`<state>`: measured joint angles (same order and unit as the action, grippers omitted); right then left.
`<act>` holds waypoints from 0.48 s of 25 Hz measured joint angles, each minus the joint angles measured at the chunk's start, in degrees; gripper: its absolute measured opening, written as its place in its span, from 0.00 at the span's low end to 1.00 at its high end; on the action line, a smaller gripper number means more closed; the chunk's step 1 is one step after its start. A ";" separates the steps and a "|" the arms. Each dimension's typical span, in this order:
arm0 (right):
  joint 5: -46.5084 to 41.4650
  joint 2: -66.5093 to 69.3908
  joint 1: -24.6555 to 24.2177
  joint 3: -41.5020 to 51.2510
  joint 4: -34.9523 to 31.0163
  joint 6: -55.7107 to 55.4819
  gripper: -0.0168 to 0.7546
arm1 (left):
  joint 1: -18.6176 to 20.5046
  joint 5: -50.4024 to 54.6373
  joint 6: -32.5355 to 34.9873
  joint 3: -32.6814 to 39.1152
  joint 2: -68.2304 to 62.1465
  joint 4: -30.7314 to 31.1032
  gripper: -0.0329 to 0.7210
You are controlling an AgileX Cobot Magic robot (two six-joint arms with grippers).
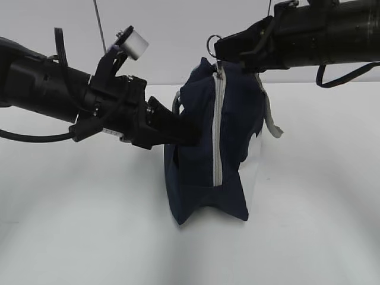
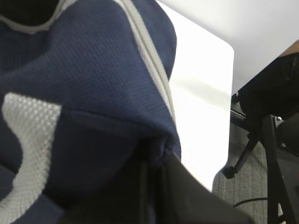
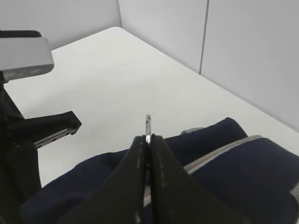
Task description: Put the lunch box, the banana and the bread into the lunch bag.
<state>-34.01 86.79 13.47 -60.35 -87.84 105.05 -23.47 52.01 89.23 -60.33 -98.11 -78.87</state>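
The navy lunch bag [image 1: 199, 178] stands upright on the white table, its grey zipper [image 1: 217, 130] running down the front, closed along the length that shows. My right gripper [image 1: 224, 52] is shut on the metal ring pull [image 1: 212, 43] at the bag's top; the right wrist view shows the ring [image 3: 148, 123] pinched between the shut jaws of the right gripper [image 3: 148, 138]. My left gripper [image 1: 191, 134] is shut on the bag's fabric at its left side, and the left wrist view shows the left gripper [image 2: 156, 161] pressed into the cloth [image 2: 93, 93]. The lunch box, banana and bread are out of view.
A grey webbing handle [image 1: 270, 119] hangs off the bag's right side. The table's rounded corner [image 2: 226, 51] and edge lie close by, with a dark stand leg [image 2: 243, 154] on the floor beyond. My left arm [image 3: 28, 130] reaches in beside the bag.
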 joint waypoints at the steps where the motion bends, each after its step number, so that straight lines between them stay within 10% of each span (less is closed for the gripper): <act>1: -0.74 0.80 0.00 -0.27 -0.02 -0.11 0.00 | 0.00 0.30 -0.19 0.00 0.00 0.37 0.04; 12: -7.43 5.02 -5.12 -4.47 3.92 -5.06 0.00 | -0.11 1.68 -0.61 -0.09 0.00 0.88 0.04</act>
<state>-41.44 91.81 8.35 -64.82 -83.92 99.99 -23.58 53.68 88.61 -60.42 -98.11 -77.99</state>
